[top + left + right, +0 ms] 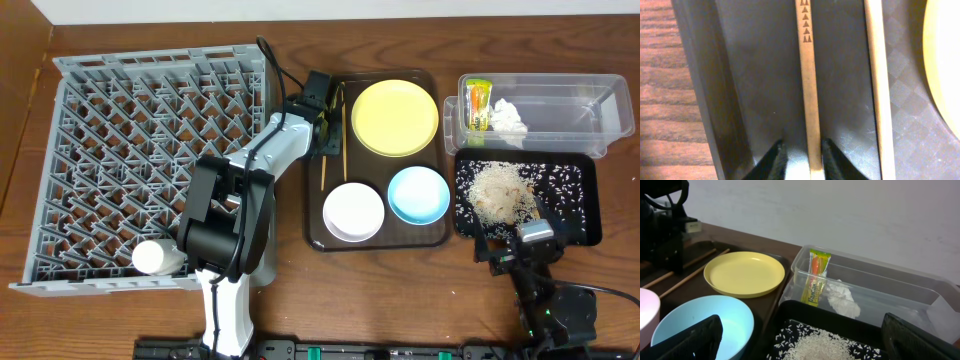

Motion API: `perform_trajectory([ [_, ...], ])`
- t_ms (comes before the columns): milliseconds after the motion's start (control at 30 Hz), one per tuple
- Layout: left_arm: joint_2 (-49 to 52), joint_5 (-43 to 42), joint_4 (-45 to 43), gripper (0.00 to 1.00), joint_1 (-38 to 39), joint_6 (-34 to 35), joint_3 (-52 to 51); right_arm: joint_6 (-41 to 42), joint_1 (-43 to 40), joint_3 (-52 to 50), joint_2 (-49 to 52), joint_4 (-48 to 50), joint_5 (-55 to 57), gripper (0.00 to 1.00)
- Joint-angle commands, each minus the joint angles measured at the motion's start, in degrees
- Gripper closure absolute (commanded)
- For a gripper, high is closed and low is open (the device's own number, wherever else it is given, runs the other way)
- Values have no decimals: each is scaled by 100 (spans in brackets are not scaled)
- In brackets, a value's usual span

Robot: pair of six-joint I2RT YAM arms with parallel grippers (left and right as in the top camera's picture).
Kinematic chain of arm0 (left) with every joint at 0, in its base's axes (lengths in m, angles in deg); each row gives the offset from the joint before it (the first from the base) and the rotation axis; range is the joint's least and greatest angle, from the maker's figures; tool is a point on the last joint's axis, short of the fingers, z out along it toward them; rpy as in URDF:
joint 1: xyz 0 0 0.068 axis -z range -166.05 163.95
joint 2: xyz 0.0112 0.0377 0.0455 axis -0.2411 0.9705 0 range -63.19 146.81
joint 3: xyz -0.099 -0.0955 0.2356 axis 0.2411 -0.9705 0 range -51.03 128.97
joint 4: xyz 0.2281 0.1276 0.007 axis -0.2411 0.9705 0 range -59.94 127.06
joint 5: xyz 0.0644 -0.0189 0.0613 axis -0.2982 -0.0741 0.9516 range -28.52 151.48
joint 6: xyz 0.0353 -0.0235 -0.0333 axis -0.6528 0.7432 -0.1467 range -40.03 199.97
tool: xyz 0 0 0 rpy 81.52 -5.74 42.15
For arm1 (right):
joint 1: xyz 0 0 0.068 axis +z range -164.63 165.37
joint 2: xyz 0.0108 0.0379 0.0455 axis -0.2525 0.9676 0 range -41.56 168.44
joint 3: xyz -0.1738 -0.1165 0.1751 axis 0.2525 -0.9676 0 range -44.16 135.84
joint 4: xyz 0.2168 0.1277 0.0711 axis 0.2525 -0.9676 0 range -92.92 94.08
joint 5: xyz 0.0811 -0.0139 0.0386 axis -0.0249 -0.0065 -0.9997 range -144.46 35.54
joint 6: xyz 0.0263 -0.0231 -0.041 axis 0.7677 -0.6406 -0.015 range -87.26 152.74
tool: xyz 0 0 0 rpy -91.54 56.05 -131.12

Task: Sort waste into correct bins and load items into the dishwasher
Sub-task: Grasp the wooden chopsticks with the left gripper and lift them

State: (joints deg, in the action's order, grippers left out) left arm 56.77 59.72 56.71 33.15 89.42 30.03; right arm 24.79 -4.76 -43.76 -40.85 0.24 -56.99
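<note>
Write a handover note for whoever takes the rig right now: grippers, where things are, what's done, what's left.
Left gripper: jaws stand narrow on either side of one chopstick on the brown serving tray; can't confirm a firm grip. The other chopstick lies beside it.
Right gripper: open, empty, by the black tray.
Done: wrapper and tissue in the clear tub; rice scraps in the black tray; white cup in the dish rack.
Left: both chopsticks, yellow plate, white bowl and light blue bowl, all on the serving tray, go to the rack.
</note>
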Motion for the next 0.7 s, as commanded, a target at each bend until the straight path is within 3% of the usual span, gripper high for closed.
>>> perform_trajectory([
  [0,243,-81,133,85,-9,55,76,63,-37,-9,-37,-24,57,1],
  [67,201,-83,216,92,-11,59,85,63,-37,-9,-37,-24,57,1],
  [300,-323,-85,680,92,-179,369,299,63,-37,-9,-37,-24,57,1],
  [533,-1639,-55,1349,92,-446,417,297,63,-37,-9,-37,-24,57,1],
  [667,-2074,507,2033,92,-640,356,297,63,-37,-9,-37,-24,57,1],
])
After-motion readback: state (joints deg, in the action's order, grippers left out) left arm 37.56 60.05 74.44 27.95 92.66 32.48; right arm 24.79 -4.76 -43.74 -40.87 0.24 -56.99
